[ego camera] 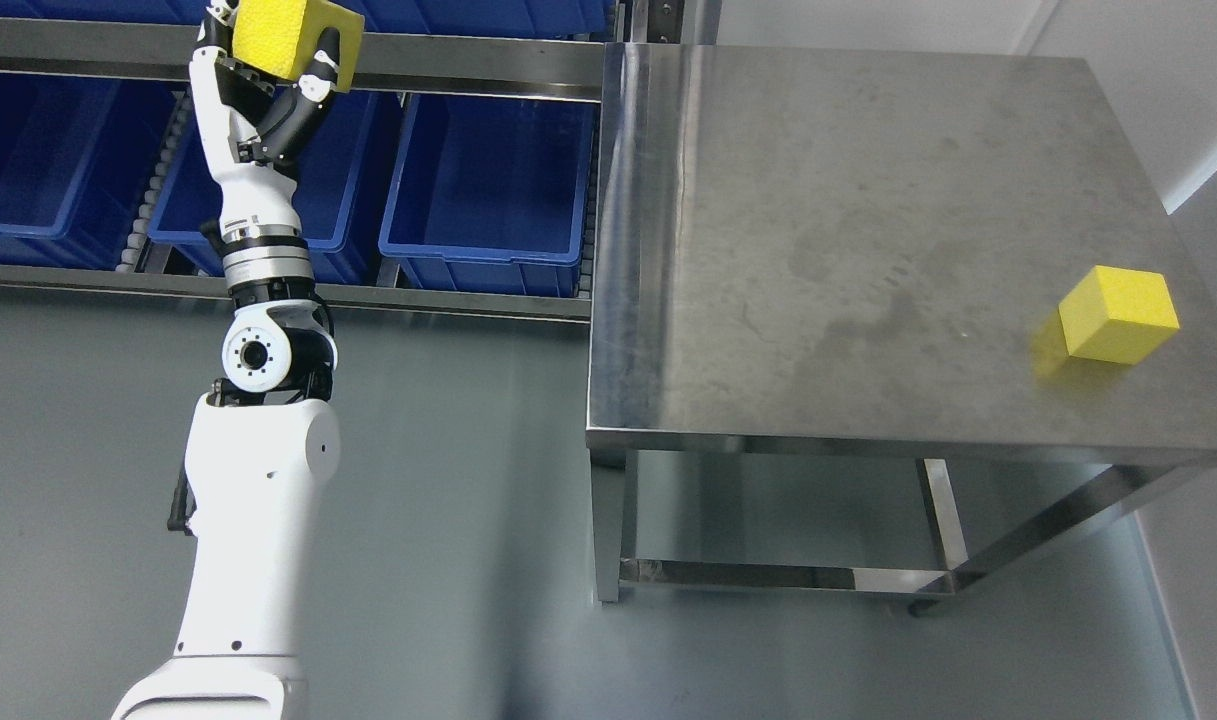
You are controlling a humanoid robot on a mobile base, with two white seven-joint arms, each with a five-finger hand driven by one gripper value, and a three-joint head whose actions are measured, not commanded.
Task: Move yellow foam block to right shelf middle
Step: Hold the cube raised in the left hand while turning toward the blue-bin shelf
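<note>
My left hand (273, 70) is raised at the top left and is shut on a yellow foam block (288, 35), holding it in front of the shelf rail above the blue bins. A second yellow foam block (1118, 313) rests near the right edge of the steel table (818, 250). My left arm rises from the bottom left. My right arm is out of view.
The shelf rack (418, 60) at the back left holds several blue bins, one at the left (38, 160) and one next to the table (488, 180). Grey floor (448, 500) lies between me and the table. A white wall stands at the right.
</note>
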